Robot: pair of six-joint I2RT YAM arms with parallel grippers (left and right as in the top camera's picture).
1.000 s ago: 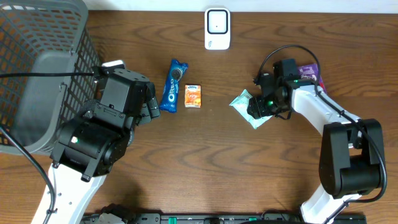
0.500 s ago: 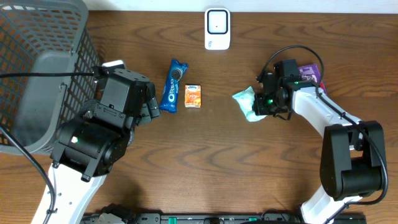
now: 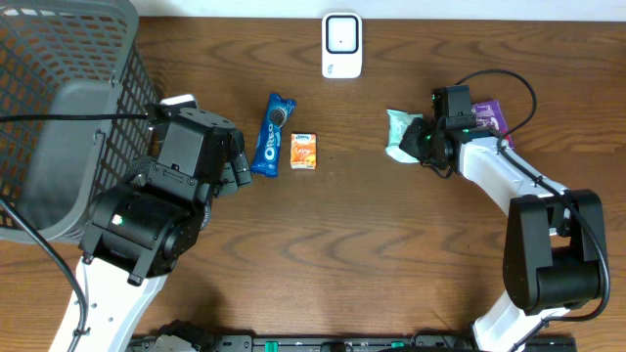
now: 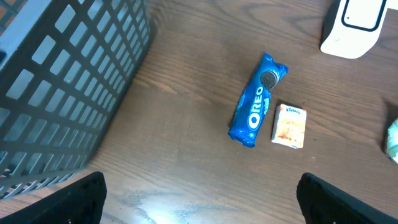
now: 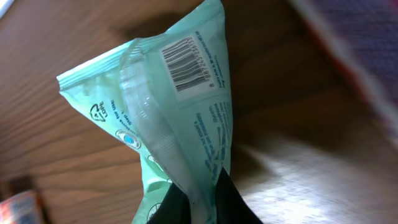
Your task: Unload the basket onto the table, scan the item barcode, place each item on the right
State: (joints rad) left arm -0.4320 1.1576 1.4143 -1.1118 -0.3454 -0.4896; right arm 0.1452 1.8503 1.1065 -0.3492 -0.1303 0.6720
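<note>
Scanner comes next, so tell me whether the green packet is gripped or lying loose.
Gripped: the right tool is shut on one end of the green packet, its barcode facing the wrist camera.

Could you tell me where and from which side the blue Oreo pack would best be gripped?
Probably across its narrow width, coming straight down from above. The Oreo pack lies flat, long and slim, so only its long edges fit a claw. The small orange box lies close beside one end, so gripping nearer the other end leaves finger room.
</note>
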